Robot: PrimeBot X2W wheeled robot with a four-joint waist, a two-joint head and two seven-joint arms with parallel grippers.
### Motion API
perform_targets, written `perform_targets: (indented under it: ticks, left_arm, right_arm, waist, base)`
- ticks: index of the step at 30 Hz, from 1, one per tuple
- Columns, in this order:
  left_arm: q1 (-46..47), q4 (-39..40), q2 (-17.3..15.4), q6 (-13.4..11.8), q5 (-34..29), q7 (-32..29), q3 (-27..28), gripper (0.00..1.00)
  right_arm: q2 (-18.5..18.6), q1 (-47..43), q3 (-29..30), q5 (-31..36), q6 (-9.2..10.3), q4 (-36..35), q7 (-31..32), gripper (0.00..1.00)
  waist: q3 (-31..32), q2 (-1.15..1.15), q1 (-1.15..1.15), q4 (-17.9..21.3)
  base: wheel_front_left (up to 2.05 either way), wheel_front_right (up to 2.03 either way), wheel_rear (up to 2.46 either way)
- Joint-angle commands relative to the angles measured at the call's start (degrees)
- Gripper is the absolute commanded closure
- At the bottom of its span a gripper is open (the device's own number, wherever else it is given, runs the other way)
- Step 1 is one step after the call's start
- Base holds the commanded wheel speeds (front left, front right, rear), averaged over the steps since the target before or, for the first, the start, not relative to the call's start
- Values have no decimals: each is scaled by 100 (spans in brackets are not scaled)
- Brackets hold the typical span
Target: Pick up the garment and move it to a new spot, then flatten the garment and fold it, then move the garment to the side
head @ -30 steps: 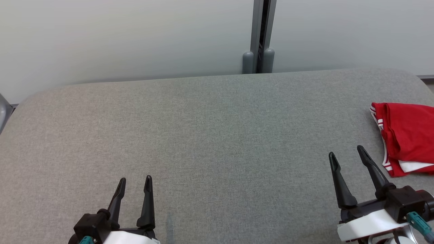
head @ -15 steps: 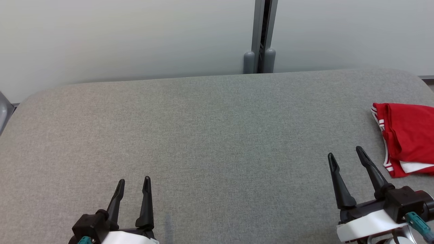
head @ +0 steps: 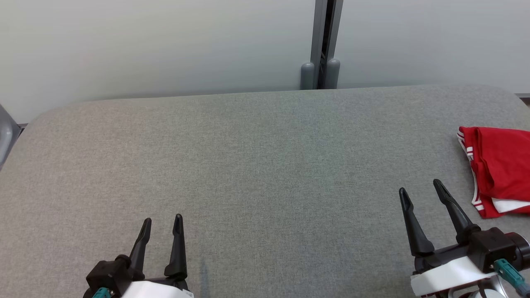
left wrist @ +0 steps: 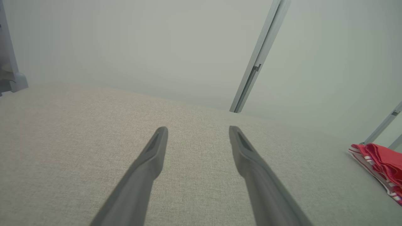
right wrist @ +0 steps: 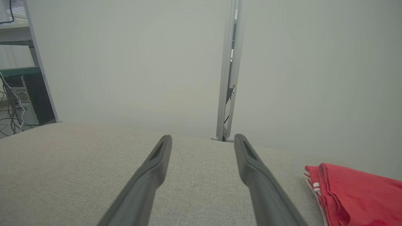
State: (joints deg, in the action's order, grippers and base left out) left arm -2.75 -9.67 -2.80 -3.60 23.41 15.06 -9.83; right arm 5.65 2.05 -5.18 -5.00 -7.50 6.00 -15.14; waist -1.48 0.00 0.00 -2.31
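Observation:
The garment (head: 501, 169) is red with white stripes and lies folded at the right edge of the grey table (head: 256, 165). It also appears at the right of the left wrist view (left wrist: 381, 166) and the lower right of the right wrist view (right wrist: 355, 194). My right gripper (head: 420, 188) is open at the lower right, a short way left of the garment, with nothing between its fingers. Near the front edge at the lower left, my left gripper (head: 161, 221) stands open and empty. Both pairs of dark fingers (left wrist: 155, 147) (right wrist: 161, 153) hover over bare fabric.
A pale wall with a grey vertical post (head: 323, 45) rises behind the table's far edge. In the right wrist view, shelving with cables (right wrist: 19, 94) stands beyond the table's left end. The table top is wide, covered in grey cloth, with rounded corners.
The whole head view has shifted slightly, so the camera moved. Both grippers stay open and nearly still, and the garment lies as before.

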Motion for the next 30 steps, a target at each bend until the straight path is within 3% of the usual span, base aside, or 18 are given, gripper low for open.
perform_targets:
  ticks: [1, 9, 10, 14, 30]
  left_arm:
    - [70, -1, -27, -21, 28, -6, 33, 0]
    - [91, -12, -26, 16, 126, -6, 14, 0]
    - [-4, -18, 1, 5, 107, -1, -6, 100]
    - [-123, -202, 26, 7, 162, -11, -35, 100]
    - [423, -555, 17, 240, 1693, -268, -80, 100]
  right_arm:
    - [44, 30, 7, -19, 2, -9, -4, 0]
    - [87, 65, -24, 41, 2, 42, -4, 0]
    - [43, 7, -36, 2, 0, 50, 0, 100]
    - [-23, -112, -51, -69, 0, 250, 24, 100]
    - [-59, 56, 587, -1858, 0, 405, 662, 100]
  waist:
    - [-7, 0, 0, -5]
    - [-26, 0, 0, -46]
    - [-26, 0, 0, -45]
    - [-25, 0, 0, -44]
    - [-5, 0, 0, -8]
  base:
    - [0, 0, 0]
    - [0, 0, 0]
    - [0, 0, 0]
    - [0, 0, 0]
    - [0, 0, 0]
